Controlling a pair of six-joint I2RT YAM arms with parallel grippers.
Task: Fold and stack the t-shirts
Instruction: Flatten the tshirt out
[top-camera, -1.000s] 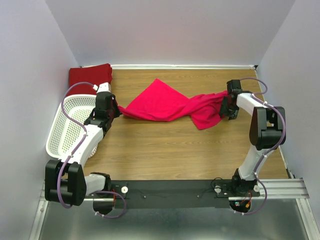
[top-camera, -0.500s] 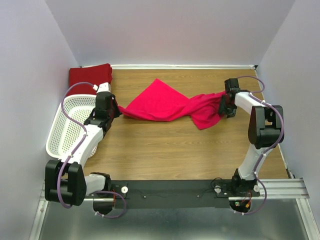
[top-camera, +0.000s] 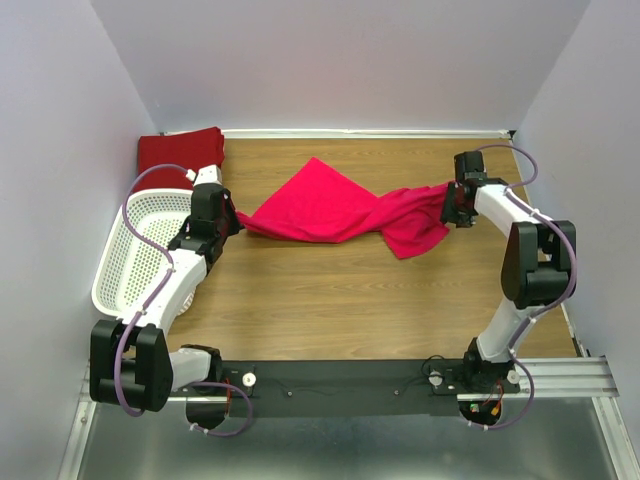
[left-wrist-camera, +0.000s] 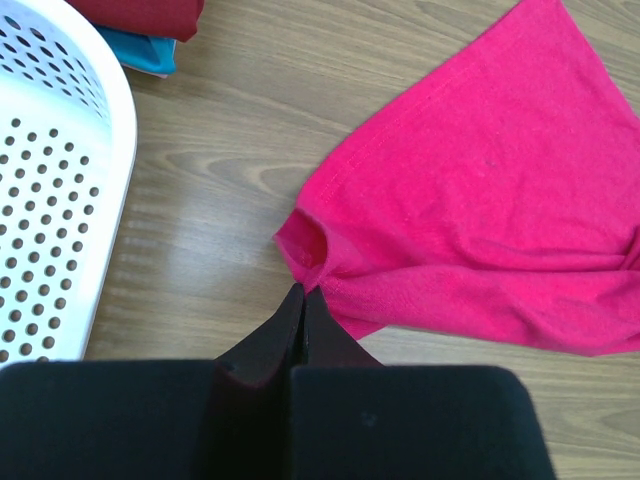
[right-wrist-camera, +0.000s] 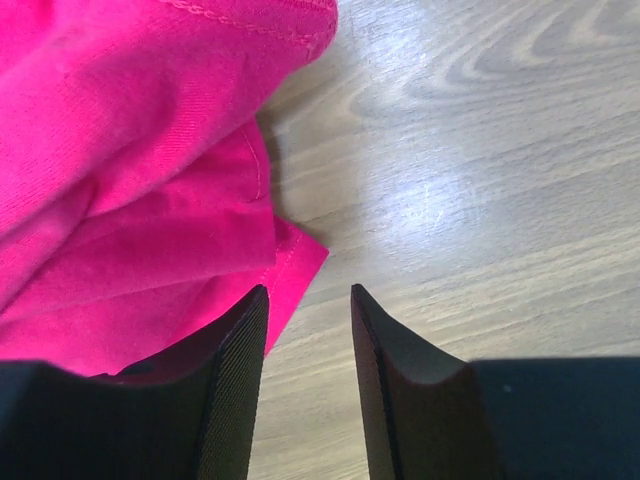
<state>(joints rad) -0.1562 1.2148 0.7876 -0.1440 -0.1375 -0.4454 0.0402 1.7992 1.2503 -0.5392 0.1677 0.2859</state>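
Currently the pink shirt (top-camera: 335, 208) lies unfolded and rumpled across the middle of the table (top-camera: 330, 300), stretched between both arms, one corner pointing toward the back wall.

Left gripper (left-wrist-camera: 303, 293): fingers pressed together, clamped on the shirt's left hem. The cloth puckers into a small fold right at the tips.

Right gripper (right-wrist-camera: 310, 290): fingers apart, bare wood showing in the gap. The shirt's right corner lies just beyond the tips and beside one finger, not gripped. From above, this gripper sits at the shirt's right end.

Dark red shirt (top-camera: 180, 152): folded, back left corner of the table. A teal shirt (left-wrist-camera: 140, 50) shows only as an edge under it in the left wrist view.

White basket (top-camera: 140, 250): along the left side, just in front of the folded pile, next to the left arm.
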